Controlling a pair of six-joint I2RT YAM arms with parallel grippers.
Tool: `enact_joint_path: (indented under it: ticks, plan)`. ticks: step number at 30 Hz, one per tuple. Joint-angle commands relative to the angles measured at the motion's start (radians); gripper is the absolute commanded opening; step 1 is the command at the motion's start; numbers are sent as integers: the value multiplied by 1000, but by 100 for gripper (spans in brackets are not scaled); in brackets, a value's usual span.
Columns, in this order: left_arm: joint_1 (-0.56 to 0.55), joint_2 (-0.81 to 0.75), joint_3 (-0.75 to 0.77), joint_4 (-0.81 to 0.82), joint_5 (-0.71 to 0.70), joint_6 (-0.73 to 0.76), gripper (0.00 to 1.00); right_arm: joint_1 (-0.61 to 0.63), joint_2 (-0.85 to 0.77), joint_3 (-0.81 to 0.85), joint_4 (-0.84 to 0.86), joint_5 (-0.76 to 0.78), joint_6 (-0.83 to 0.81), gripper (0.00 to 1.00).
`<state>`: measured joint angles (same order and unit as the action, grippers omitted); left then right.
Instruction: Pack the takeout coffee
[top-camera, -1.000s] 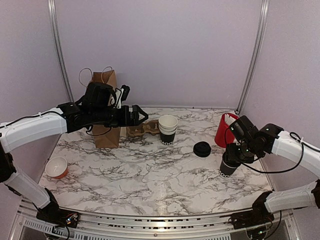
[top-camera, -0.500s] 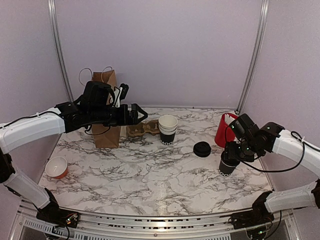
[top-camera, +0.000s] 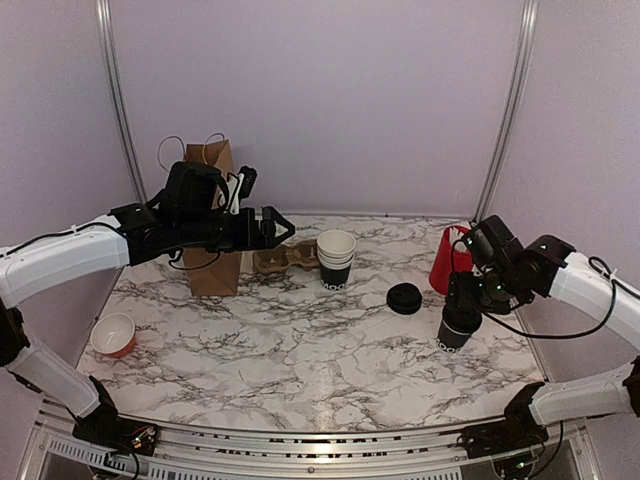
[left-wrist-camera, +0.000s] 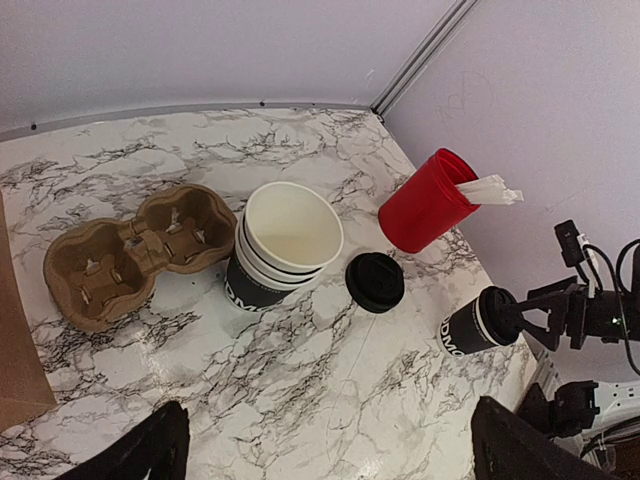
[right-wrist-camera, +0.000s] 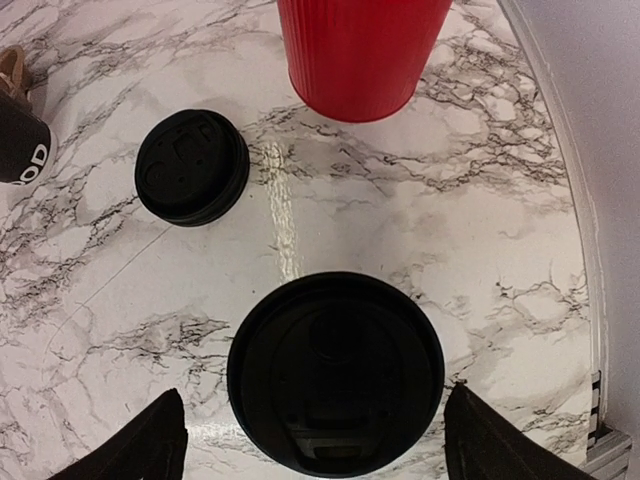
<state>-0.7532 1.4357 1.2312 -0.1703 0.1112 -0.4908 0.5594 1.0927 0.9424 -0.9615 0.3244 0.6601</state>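
Quick update from the right side. Been spreading the right tool (top-camera: 465, 300) wider and wider over the last second, and easing it up and back off the takeout coffee (top-camera: 456, 328). Now wide open, straddling the black lid in the right wrist view with bare counter (top-camera: 300, 340) showing on both sides, gripping nothing.

Cup itself: standing upright at the lower right of the overhead view, lid on, just below the red cup (top-camera: 447, 260) and to the right of the loose lid (top-camera: 404, 298). Hasn't budged through the release, by the looks of it.

Over at the upper left of the overhead view: left tool (top-camera: 284, 230) spread as far as it goes, also holding nothing, hovering in front of the paper bag (top-camera: 212, 225) and aimed toward the cup carrier (left-wrist-camera: 135, 250) and the stack of cups (left-wrist-camera: 285, 245). No real change there in the last second.

Meaning for the task? Reads like done fussing with the lid, so probably time for the actual packing. Nowhere near packed yet though: coffee off at the right edge, carrier and bag over at the left, well apart. Guessing at a fresh grab lower on the cup body, then a carry across. Worth watching for: crushing the paper wall with too hard a squeeze, or popping that lid loose on the way.
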Motion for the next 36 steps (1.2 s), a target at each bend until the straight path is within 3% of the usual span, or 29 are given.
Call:
enact_joint_path:
  ticks: [1, 16, 26, 30, 36]
  plan:
    - [8, -34, 10, -12, -8, 5, 99, -7, -7, 85, -6, 12, -24, 87]
    - [11, -84, 148, -136, -116, 27, 99, -7, 32, 255, 168, -31, -174, 93]
    - [35, -105, 481, -438, -474, 117, 99, -7, 111, 355, 283, -86, -269, 94]
    - [65, -120, 551, -524, -607, 133, 99, -6, 128, 381, 311, -107, -293, 94]
    - [224, -110, 566, -606, -583, 127, 99, -7, 150, 387, 333, -133, -311, 94]
